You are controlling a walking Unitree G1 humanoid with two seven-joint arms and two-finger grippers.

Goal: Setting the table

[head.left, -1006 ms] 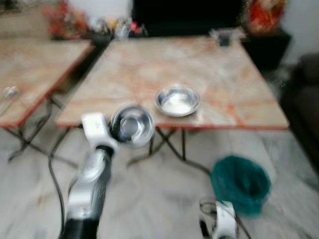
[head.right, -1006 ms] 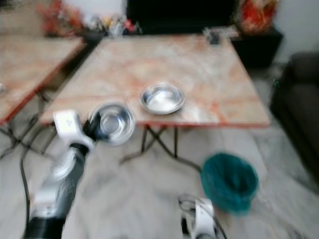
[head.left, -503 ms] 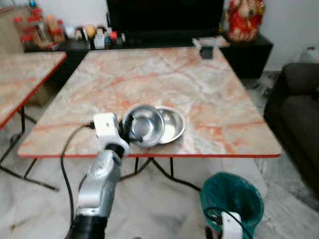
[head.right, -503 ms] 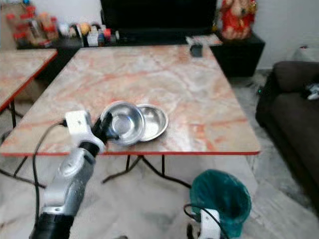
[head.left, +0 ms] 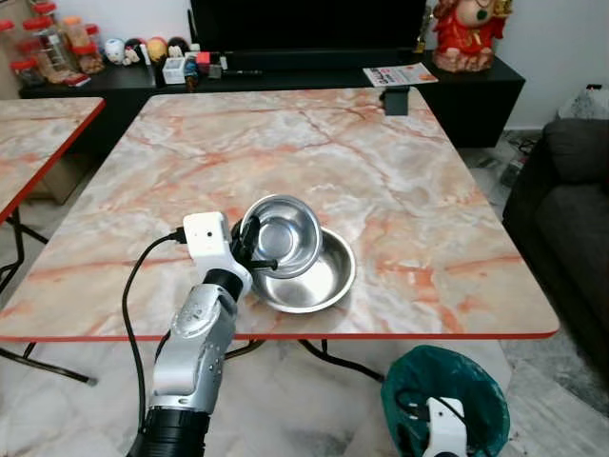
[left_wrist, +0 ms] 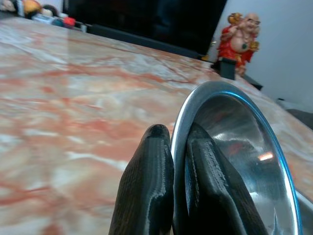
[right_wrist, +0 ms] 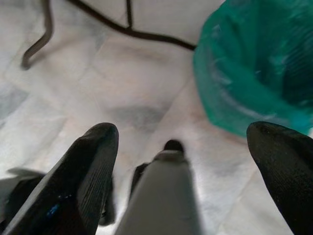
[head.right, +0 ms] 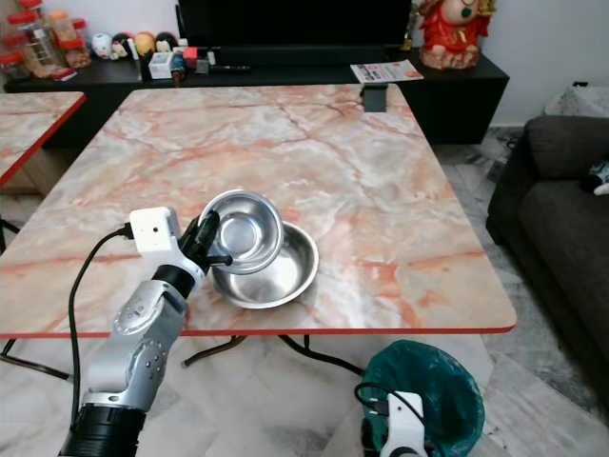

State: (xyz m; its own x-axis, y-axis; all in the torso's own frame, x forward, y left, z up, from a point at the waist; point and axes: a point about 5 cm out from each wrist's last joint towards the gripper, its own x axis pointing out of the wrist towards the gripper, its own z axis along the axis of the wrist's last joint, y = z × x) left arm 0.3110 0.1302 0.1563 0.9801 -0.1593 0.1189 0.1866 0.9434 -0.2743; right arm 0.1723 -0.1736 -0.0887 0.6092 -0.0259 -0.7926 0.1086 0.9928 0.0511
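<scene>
My left gripper (head.left: 249, 250) is shut on the rim of a small steel bowl (head.left: 282, 235), which it holds tilted above a wider steel bowl (head.left: 314, 276) resting near the front edge of the marble table (head.left: 400, 181). In the left wrist view both black fingers (left_wrist: 151, 186) pinch the small steel bowl's rim (left_wrist: 234, 142). My right gripper (right_wrist: 183, 166) hangs open low over the floor beside a green bin (right_wrist: 259, 63).
A green bin (head.left: 445, 392) stands on the floor under the table's front right corner. A dark sofa (head.left: 571, 209) is at the right. A second marble table (head.left: 38, 133) is at the left. A black cabinet (head.left: 314, 71) with a red figurine (head.left: 463, 33) lies behind.
The camera has come closer to the table and the blur has cleared. My left gripper has carried the small bowl from beyond the table's front edge to above the wider bowl.
</scene>
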